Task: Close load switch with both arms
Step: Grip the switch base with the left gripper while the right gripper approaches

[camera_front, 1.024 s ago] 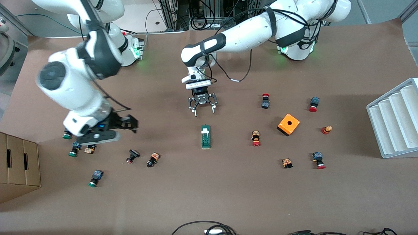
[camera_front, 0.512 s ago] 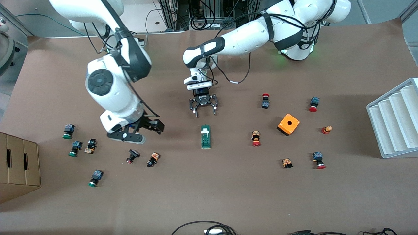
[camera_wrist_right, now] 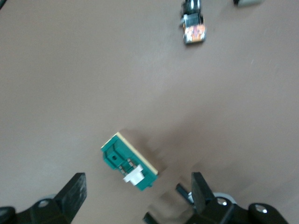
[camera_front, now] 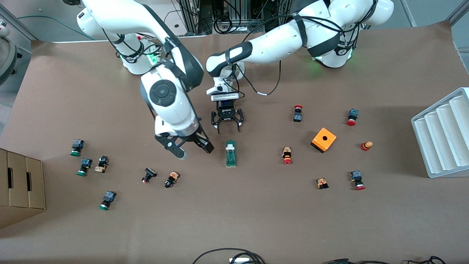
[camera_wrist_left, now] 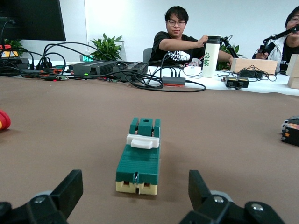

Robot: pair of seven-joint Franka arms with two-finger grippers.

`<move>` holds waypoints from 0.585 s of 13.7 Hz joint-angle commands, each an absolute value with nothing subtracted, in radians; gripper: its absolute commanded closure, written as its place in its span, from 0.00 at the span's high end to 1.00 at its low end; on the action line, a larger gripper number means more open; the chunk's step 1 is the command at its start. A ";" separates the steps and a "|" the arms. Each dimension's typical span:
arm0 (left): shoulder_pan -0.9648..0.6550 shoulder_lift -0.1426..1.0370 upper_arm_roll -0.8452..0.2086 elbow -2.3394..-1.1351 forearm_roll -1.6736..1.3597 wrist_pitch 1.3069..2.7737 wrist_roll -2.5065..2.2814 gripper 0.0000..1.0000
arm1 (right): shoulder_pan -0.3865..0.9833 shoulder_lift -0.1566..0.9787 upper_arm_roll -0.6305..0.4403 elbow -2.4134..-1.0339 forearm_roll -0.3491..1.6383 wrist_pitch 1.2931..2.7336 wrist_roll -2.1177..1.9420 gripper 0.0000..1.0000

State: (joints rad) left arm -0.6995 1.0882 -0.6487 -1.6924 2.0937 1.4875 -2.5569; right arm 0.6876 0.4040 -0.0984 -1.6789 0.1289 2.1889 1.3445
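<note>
The load switch (camera_front: 231, 154) is a narrow dark-green block with a white handle and a tan edge, lying flat in the middle of the table. My left gripper (camera_front: 228, 126) hangs open close to the switch's end that is farther from the front camera. In the left wrist view the load switch (camera_wrist_left: 138, 161) lies just ahead of the open left gripper (camera_wrist_left: 134, 177), untouched. My right gripper (camera_front: 196, 152) stands open beside the switch, toward the right arm's end of the table. In the right wrist view the load switch (camera_wrist_right: 131, 163) shows between the spread fingers of the right gripper (camera_wrist_right: 138, 182).
An orange cube with a hole (camera_front: 323, 139) and several red-capped push-buttons lie toward the left arm's end. Two push-buttons (camera_front: 149, 175) (camera_front: 171, 179) lie near the right gripper, nearer the front camera. A white rack (camera_front: 443, 132) and a cardboard box (camera_front: 22, 187) stand at the table's ends.
The right arm has swung from its end of the table to just beside the load switch. The left gripper has barely shifted. Both stay open.
</note>
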 commanded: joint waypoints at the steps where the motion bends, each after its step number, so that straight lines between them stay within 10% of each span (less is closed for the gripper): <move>1: -0.710 1.126 -0.643 -1.683 2.117 1.456 -2.595 1.00 | 0.742 0.469 -0.117 -1.640 0.179 2.259 1.529 1.00; 8: -0.706 1.143 -0.638 -1.655 2.120 1.457 -2.591 1.00 | 0.804 0.551 -0.115 -1.667 0.178 2.451 1.697 0.90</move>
State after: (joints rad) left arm -0.6992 1.1230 -0.6425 -1.6779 2.1053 1.4735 -2.5890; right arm 0.7926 0.5325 -0.0996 -1.6750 0.1542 2.4213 1.6861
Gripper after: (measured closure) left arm 0.000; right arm 0.053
